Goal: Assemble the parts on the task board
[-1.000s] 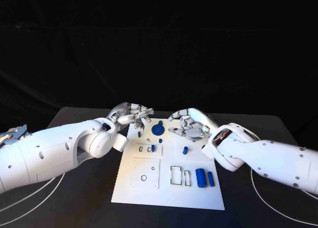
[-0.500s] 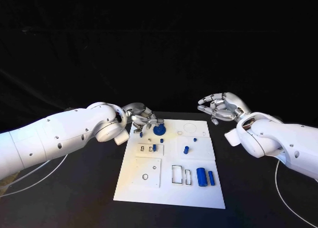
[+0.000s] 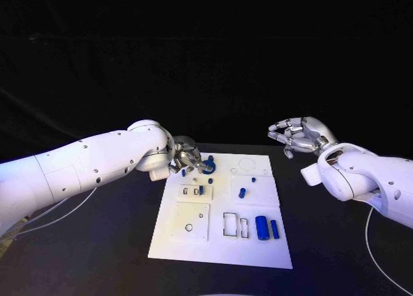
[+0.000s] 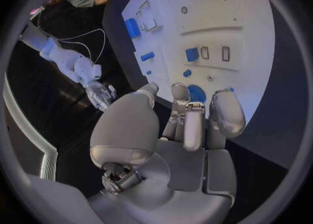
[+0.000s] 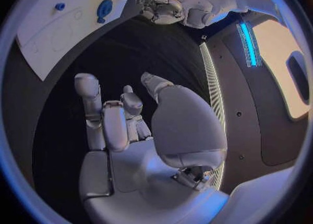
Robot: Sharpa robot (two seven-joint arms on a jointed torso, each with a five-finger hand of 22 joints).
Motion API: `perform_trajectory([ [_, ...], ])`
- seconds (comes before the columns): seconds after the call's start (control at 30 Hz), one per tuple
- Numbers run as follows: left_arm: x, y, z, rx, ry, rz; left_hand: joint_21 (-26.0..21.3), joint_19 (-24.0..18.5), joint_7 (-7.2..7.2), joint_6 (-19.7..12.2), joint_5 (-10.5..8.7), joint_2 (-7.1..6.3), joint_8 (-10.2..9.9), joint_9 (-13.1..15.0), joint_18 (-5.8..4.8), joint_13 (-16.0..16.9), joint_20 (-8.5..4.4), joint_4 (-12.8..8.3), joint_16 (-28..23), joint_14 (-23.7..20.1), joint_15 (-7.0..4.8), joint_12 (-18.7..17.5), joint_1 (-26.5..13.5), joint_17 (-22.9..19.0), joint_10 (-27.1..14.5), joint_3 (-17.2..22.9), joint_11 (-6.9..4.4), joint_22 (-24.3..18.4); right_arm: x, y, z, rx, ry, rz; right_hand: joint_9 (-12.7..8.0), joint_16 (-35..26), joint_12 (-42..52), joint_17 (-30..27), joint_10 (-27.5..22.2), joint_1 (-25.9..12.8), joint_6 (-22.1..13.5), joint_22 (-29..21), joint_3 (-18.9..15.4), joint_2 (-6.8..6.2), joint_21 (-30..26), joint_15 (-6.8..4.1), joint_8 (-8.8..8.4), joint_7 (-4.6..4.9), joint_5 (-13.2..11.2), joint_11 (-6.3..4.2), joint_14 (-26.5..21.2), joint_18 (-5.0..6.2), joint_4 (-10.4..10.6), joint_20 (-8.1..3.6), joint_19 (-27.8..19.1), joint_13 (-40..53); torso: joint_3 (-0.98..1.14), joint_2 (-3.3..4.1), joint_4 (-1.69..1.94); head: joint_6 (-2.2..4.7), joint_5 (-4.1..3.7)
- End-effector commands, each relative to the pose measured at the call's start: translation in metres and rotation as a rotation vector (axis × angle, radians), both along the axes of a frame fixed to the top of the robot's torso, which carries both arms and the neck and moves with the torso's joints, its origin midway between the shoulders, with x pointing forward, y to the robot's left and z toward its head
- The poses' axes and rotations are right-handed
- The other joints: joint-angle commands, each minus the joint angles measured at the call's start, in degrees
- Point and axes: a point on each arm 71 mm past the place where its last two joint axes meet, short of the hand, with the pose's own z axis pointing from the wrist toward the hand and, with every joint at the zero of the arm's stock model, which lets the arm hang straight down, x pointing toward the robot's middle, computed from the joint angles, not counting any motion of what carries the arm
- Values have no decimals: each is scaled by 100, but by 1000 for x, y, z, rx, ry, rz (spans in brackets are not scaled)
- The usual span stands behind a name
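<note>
The white task board (image 3: 220, 243) lies mid-table. A round blue part (image 3: 208, 166) sits at its far left corner, also seen in the left wrist view (image 4: 195, 92) and the right wrist view (image 5: 104, 8). My left hand (image 3: 185, 159) reaches over that part, its fingertips (image 4: 225, 110) hovering above it; they do not grip it. My right hand (image 3: 297, 135) hangs raised beyond the board's right edge, fingers (image 5: 88, 96) apart and holding nothing. Two blue cylinders (image 3: 266, 229) lie near the board's right front. Small blue pieces (image 3: 242, 192) stand mid-board.
A small blue block (image 4: 192, 54) stands in a slot of the raised left plate (image 3: 195, 192). Empty rectangular outlines (image 3: 230, 226) and a ring mark (image 3: 188, 228) show on the board's near half. White cables (image 3: 371, 246) trail over the black table on both sides.
My right hand has drawn back from the board's far edge, rightward, empty. My left hand has shifted closer over the round blue part, which lies where it did.
</note>
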Motion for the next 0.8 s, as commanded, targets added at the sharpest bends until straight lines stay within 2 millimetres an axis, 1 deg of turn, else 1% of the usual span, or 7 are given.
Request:
perform_trajectory([
  [0.03,0,2,-3,167,40,-29,89,60,-26,5,-74,26,23,13,-129,161,0,1,46,442,-40,139,-128,933,97,-76,-4,167,1,-2,0,7,13,4,9,-57,-75,-66,-87,-21,-82,-84,-53,-81,-122,-15,26,-4,49,-12,-23,69,1,-16,-68,-65,-5,4,2,-11,-6],
  [0.07,1,1,-3,181,45,-34,101,68,-27,5,-87,35,26,15,-132,193,0,1,46,442,-41,165,-144,933,116,-84,-5,190,1,-3,0,7,12,1,10,-67,-91,-80,-110,-21,-95,-113,-57,-83,-159,-13,30,-2,53,-10,-29,75,5,-16,-86,-86,-4,5,1,14,0],
  [0.2,2,-1,-5,221,59,-51,371,218,-89,111,-167,91,156,101,-221,1143,6,-3,62,452,-81,902,-227,934,645,-176,-58,722,2,-3,-1,7,12,0,21,-187,-212,-283,-278,-6,-170,-341,-71,-77,-453,-1,69,11,66,3,-112,123,21,-7,-238,-245,-3,6,4,10,-10],
  [0.3,2,-2,-6,242,69,-58,443,228,-124,137,-176,119,269,197,-235,1677,-7,-3,118,475,-102,1305,-249,1016,888,-242,-88,838,3,-3,-1,8,12,2,23,-190,-214,-285,-281,-5,-172,-347,-71,-74,-462,0,75,11,66,3,-114,124,23,-6,-242,-248,-2,11,9,40,13],
  [0.43,4,-2,-9,265,83,-63,467,226,-133,125,-194,143,316,244,-240,1789,-8,-2,136,482,-108,1397,-264,1041,927,-275,-95,874,3,-2,-1,8,12,3,26,-191,-212,-278,-280,-5,-174,-365,-73,-70,-485,0,85,11,68,4,-114,128,27,-5,-253,-247,-4,12,12,-8,15],
  [0.6,5,-4,-13,281,98,-66,478,217,-130,88,-251,148,340,280,-240,1827,-8,-1,147,485,-107,1429,-299,1054,918,-325,-93,885,3,-2,-1,7,13,1,29,-195,-214,-281,-284,-8,-181,-379,-76,-66,-506,1,94,12,80,5,-116,130,34,-4,-262,-253,-18,18,1,14,2],
  [0.8,5,-9,-18,283,114,-69,491,208,-122,46,-350,154,357,314,-241,1792,-6,-1,155,486,-100,1411,-343,1064,866,-393,-85,900,3,-3,-1,6,13,-1,32,-202,-218,-285,-292,-9,-197,-403,-83,-67,-540,3,106,14,102,7,-119,135,42,-2,-275,-265,-9,18,-13,-3,-4],
])
